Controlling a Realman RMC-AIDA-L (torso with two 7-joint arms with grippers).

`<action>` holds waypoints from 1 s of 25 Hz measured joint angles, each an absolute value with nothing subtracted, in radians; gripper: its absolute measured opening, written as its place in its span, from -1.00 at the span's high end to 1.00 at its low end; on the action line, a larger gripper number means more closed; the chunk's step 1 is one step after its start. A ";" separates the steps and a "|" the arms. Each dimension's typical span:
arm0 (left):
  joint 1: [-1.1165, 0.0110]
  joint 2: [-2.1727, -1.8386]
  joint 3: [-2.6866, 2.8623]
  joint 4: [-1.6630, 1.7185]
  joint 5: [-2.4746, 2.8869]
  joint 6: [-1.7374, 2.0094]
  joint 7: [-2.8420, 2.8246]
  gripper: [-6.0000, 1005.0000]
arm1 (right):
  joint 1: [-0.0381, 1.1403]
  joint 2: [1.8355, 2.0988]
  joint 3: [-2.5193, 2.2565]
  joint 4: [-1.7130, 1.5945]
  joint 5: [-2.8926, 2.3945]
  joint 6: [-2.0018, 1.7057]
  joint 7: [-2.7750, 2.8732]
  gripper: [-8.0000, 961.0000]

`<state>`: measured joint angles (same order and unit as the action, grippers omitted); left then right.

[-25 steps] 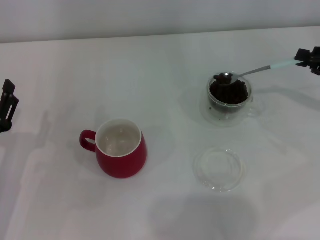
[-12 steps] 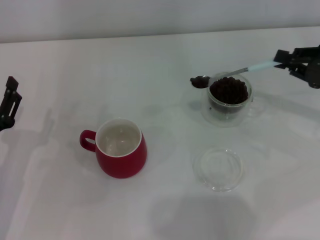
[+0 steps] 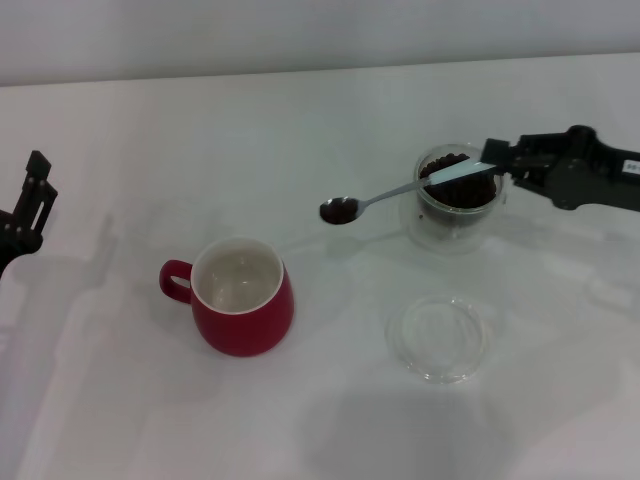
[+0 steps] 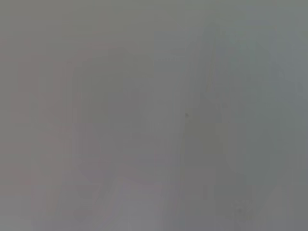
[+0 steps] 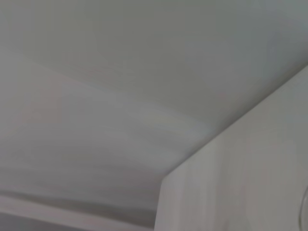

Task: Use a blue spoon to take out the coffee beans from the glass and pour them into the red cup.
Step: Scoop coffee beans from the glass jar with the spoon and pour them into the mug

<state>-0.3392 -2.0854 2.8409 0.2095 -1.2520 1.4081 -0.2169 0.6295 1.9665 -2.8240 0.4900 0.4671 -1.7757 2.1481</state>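
In the head view my right gripper (image 3: 497, 160) is shut on the pale blue handle of the blue spoon (image 3: 400, 192) and holds it above the table. The spoon's metal bowl carries coffee beans (image 3: 340, 210) and hangs between the glass and the red cup. The glass (image 3: 458, 196) stands under the gripper and holds many dark beans. The red cup (image 3: 241, 296), white inside, stands left of the spoon bowl with its handle to the left. My left gripper (image 3: 28, 205) is parked at the left edge. Both wrist views show only blank pale surface.
A flat clear glass saucer (image 3: 438, 336) lies on the white table (image 3: 330, 110), in front of the glass and right of the red cup.
My right gripper has moved left over the glass, carrying the loaded spoon out of the glass and toward the red cup. The left gripper has shifted slightly.
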 joint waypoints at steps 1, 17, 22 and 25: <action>-0.339 -2.086 2.841 0.211 -1.252 1.408 -0.216 -0.42 | 0.632 1.973 -2.824 0.490 0.464 -1.775 2.143 0.52; -0.340 -2.086 2.841 0.213 -1.252 1.396 -0.218 -0.42 | 0.691 2.005 -2.823 0.335 0.414 -1.686 1.992 0.51; -0.340 -2.086 2.841 0.213 -1.252 1.396 -0.219 -0.41 | 0.704 2.006 -2.822 0.306 0.414 -1.666 1.940 0.51; -0.341 -2.087 2.841 0.215 -1.252 1.396 -0.219 -0.42 | 0.705 2.008 -2.822 0.291 0.414 -1.649 1.896 0.50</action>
<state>-0.3406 -2.0874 2.8409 0.2146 -1.2517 1.3957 -0.2194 0.7054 2.0076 -2.8224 0.2908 0.4135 -1.6487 1.8957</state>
